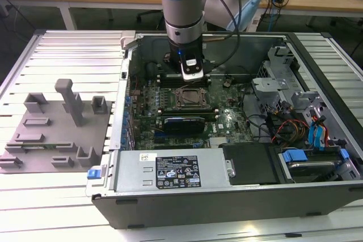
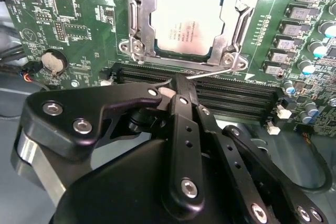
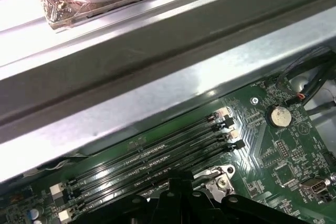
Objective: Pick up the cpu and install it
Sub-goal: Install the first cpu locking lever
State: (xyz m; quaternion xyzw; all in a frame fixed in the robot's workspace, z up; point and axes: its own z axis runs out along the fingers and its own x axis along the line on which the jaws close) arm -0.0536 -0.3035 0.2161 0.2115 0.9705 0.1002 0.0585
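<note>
Second wrist view: the gripper, its black fingers drawn together and holding nothing, hangs over the memory slots; just beyond, the cpu lies flat in its socket, apparently already seated on the motherboard.

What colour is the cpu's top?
Silver-white, on the cpu in the second wrist view.

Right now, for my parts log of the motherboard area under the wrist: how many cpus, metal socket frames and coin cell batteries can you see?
cpu: 1, lying inside the frame
metal socket frame: 1
coin cell battery: 1
Total: 3
</note>
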